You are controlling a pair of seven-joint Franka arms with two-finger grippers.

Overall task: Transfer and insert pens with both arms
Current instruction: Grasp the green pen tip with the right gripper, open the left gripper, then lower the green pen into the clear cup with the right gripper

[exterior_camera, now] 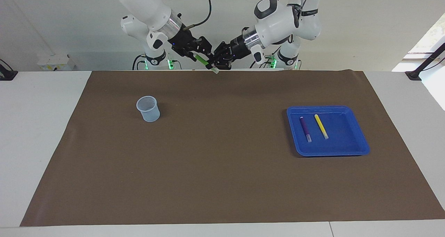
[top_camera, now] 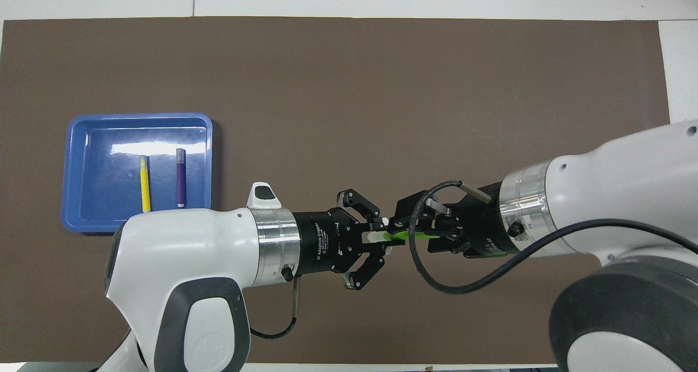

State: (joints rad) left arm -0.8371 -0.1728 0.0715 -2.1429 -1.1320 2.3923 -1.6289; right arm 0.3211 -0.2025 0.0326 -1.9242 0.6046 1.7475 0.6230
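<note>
My left gripper (top_camera: 381,237) is clamped on the pale cap end of the green pen (exterior_camera: 200,59), holding it in the air above the middle of the mat, while my right gripper (top_camera: 406,233) has its fingers round the green barrel; whether they have bitten yet I cannot tell. To hand over well, I should keep the left firm until the right is tight, then release without twisting. The cup (exterior_camera: 148,108) waits toward my right arm's end; the purple pen (exterior_camera: 305,128) and yellow pen (exterior_camera: 321,126) lie in the tray (exterior_camera: 358,139).

Two white jointed arms (top_camera: 180,252) with dark grey joint covers and silver wrist rings. Black two-finger grippers (top_camera: 376,235), white lettering on one. Looping black cables (top_camera: 436,285).
</note>
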